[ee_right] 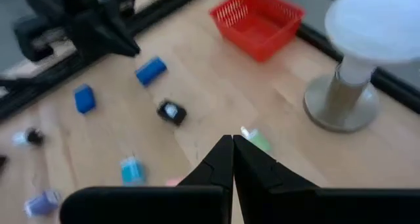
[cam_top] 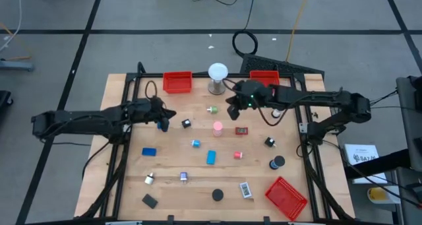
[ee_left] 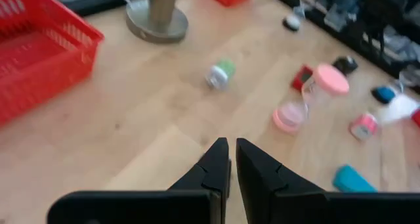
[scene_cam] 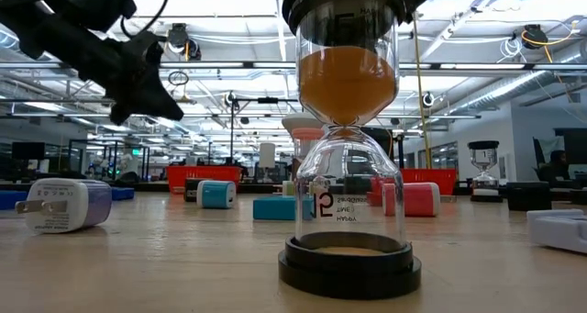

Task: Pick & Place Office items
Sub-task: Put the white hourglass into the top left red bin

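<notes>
Left gripper (cam_top: pixel 167 115), clenched and empty, hovers at nine o'clock of the small pink plastic hourglass (cam_top: pixel 217 127). Right gripper (cam_top: pixel 232 111), clenched, hangs at one o'clock of it.

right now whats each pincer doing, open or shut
Left pincer: shut, holding nothing, above the table.
Right pincer: shut, holding nothing, above the table near the green item.

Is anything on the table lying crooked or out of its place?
Yes. One red mesh tray lies askew at the near right corner, while the other two trays sit square along the far edge. The small items are merely scattered.
</notes>
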`<state>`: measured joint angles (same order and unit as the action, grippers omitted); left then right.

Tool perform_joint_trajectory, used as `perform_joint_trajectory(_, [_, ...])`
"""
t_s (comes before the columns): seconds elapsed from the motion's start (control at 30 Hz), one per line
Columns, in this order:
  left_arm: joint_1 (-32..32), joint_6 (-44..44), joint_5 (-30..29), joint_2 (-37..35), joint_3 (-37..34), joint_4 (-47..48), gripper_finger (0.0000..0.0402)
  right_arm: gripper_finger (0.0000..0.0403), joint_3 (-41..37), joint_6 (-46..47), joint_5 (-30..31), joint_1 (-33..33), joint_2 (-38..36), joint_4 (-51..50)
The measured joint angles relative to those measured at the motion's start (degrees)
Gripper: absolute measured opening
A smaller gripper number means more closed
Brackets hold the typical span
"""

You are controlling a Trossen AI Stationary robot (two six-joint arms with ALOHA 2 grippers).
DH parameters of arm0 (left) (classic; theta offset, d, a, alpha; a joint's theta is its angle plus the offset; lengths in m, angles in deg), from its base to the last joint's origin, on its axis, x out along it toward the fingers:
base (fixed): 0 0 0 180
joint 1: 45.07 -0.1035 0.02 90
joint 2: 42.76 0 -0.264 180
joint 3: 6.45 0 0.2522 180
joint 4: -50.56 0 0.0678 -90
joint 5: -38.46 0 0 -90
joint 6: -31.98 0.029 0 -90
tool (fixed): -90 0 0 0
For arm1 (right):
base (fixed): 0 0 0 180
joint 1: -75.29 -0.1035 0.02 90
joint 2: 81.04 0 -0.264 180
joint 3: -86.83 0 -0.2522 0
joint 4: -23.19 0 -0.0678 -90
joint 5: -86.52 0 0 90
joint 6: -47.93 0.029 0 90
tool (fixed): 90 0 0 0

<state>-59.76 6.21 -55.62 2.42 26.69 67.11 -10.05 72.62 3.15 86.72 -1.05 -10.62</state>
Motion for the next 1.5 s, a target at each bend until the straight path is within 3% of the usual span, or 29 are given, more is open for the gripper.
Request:
perform_joint_trajectory(0.2, [0.0, -2.99, -5.36, 4.01, 0.0, -4.46, 0.003, 0.0005, -0.02, -4.8, -1.75, 3.09, -2.78, -6.16])
perform_joint_trajectory(0.37, [0.0, -6.21, -8.91, 8.3, 0.0, -15.5, 0.003, 0.0018, 0.04, -3.89, -3.71, 8.18, -7.29, -11.83])
perform_joint_trajectory(0.63, [0.03, -8.84, -4.2, 13.88, 0.02, -20.98, 0.0031, 0.0068, 0.07, 5.5, -2.96, 11.94, -13.94, -25.83])
perform_joint_trajectory(0.83, [-0.87, -8.44, -6.45, 15.74, 0.02, -23.04, 0.0031, 0.0126, 0.07, 13.74, 2.58, 11.34, -18.41, -40.58])
perform_joint_trajectory(1.03, [-1.79, -8.01, -2.31, 15.7, 0.02, -24.37, 0.0031, 0.0188, 0.06, 23.19, 5.32, 11.33, -19.89, -53.6])
perform_joint_trajectory(1.27, [-1.75, -5.93, -6.4, 15.7, 0.02, -24.53, 0.0031, 0.0252, -5.91, 27.92, 5.15, 11.35, -19.86, -51.87])
perform_joint_trajectory(1.5, [-1.24, -6.66, -6.0, 15.7, 0.02, -24.8, 0.0031, 0.0312, -14.69, 31.59, 5.11, 12.08, -19.87, -49.55])
